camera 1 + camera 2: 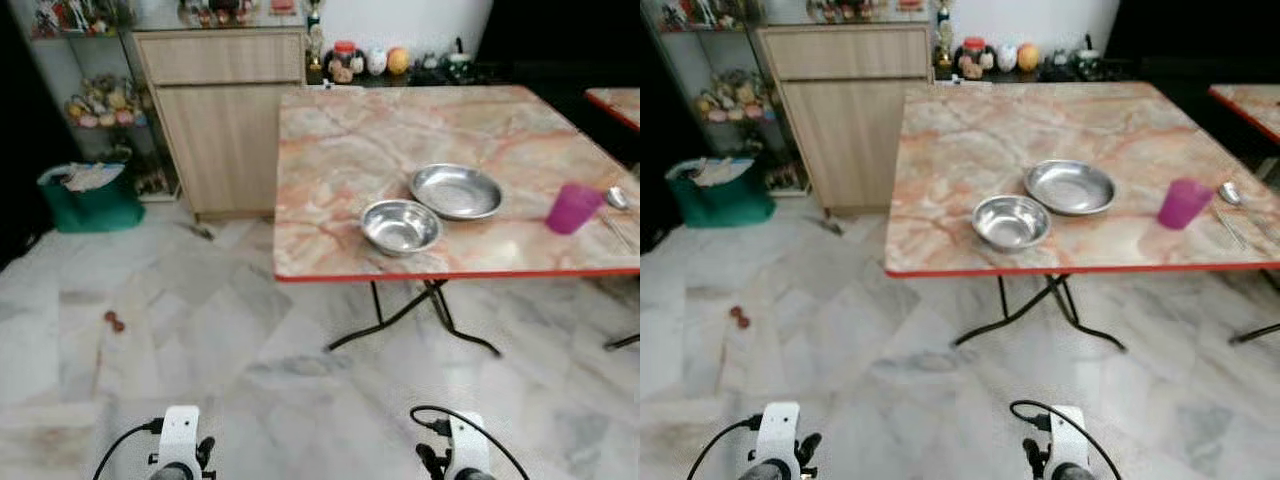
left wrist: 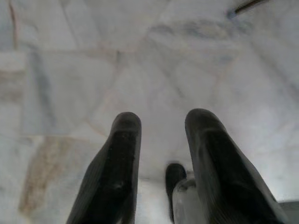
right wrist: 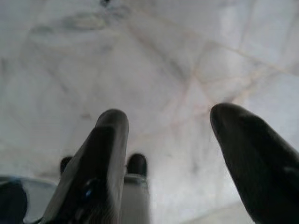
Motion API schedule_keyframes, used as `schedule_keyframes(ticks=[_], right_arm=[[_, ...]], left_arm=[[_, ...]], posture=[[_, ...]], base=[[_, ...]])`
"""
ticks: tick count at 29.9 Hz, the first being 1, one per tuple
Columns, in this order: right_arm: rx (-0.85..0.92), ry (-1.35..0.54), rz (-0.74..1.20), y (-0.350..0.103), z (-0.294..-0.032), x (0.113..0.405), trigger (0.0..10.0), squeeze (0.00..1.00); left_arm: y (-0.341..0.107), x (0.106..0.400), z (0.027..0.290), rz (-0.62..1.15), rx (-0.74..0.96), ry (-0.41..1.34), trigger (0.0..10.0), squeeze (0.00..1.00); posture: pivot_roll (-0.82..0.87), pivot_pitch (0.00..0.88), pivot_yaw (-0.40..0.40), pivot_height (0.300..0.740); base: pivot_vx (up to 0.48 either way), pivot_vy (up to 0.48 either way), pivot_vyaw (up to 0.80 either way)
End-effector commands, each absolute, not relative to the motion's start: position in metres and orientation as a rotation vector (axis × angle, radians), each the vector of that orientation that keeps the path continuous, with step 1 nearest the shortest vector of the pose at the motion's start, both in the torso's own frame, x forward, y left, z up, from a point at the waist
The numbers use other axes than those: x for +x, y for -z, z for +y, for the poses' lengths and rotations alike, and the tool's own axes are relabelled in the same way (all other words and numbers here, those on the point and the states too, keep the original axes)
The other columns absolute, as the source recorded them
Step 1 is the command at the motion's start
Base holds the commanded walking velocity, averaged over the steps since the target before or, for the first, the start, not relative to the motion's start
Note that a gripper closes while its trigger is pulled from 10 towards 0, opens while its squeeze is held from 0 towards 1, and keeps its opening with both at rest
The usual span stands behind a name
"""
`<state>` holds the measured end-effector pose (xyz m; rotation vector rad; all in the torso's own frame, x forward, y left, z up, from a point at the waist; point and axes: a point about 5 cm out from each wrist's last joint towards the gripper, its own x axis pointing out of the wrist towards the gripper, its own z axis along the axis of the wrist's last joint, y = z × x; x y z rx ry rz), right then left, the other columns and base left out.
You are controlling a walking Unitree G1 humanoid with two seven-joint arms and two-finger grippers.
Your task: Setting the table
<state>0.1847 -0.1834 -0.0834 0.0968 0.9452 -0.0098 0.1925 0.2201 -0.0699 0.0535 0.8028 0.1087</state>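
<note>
1. Left gripper (image 2: 156, 140): hung low over the pale marble floor (image 1: 200, 340); fingers parted by a moderate gap, nothing held.
2. Right gripper (image 3: 170, 135): also hung over the floor; fingers spread wide, nothing held.
3. In the eye views both arms are cut off by the near edge.
4. Table (image 1: 340, 150), ahead and to the right: marbled pink top, red rim; its right side is cut off.
5. Small steel bowl (image 1: 400, 226) is set near the table's near edge; a wider steel dish (image 1: 456, 191) lies just beyond it to the right, seemingly touching.
6. Magenta cup (image 1: 573, 208) stands upright further right.
7. Spoon (image 1: 617, 198) beside the cup is partly cut off, handle blurred.
8. Items on the far counter (image 1: 370, 60) include a gold trophy, a red-lidded jar and round ornaments.
</note>
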Motion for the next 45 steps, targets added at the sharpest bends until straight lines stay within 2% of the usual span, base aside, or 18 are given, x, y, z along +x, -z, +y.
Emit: schedule_keyframes(ticks=[1, 19, 32, 39, 41, 45], right_arm=[[0.083, 0.021, 0.964, 0.085, -0.19, 0.179, 10.0, 0.0], [0.069, 0.031, 0.976, 0.085, -0.202, 0.177, 10.0, 0.0], [0.068, 0.011, 0.981, 0.086, -0.188, 0.179, 10.0, 0.0], [0.066, 0.009, 0.982, 0.086, -0.191, 0.177, 10.0, 0.0], [0.061, 0.016, 0.983, 0.086, -0.199, 0.175, 10.0, 0.0], [0.058, 0.02, 0.985, 0.086, -0.203, 0.174, 10.0, 0.0]], left_arm=[[0.069, 0.196, 0.216, 0.801, 0.061, -0.096, 10.0, 0.0], [0.071, 0.194, 0.214, 0.805, 0.049, -0.101, 10.0, 0.0], [0.058, 0.211, 0.217, 0.695, 0.019, -0.112, 10.0, 0.0], [0.024, 0.244, 0.227, 0.439, 0.009, -0.146, 10.0, 0.0], [-0.001, 0.261, 0.231, 0.274, -0.015, -0.165, 10.0, 0.0], [-0.023, 0.274, 0.235, 0.153, -0.012, -0.184, 10.0, 0.0]], posture=[[0.04, 0.0, -0.011, 0.74], [0.04, 0.0, -0.02, 0.74], [0.04, 0.0, -0.018, 0.74], [0.03, 0.0, -0.013, 0.74], [0.03, 0.0, -0.012, 0.74], [0.03, 0.0, -0.01, 0.74]], base=[[0.0, -0.424, 0.0], [0.0, -0.416, 0.0], [0.0, 0.0, 0.0], [0.0, 0.0, 0.0], [0.0, 0.0, 0.0], [0.0, 0.0, 0.0]])
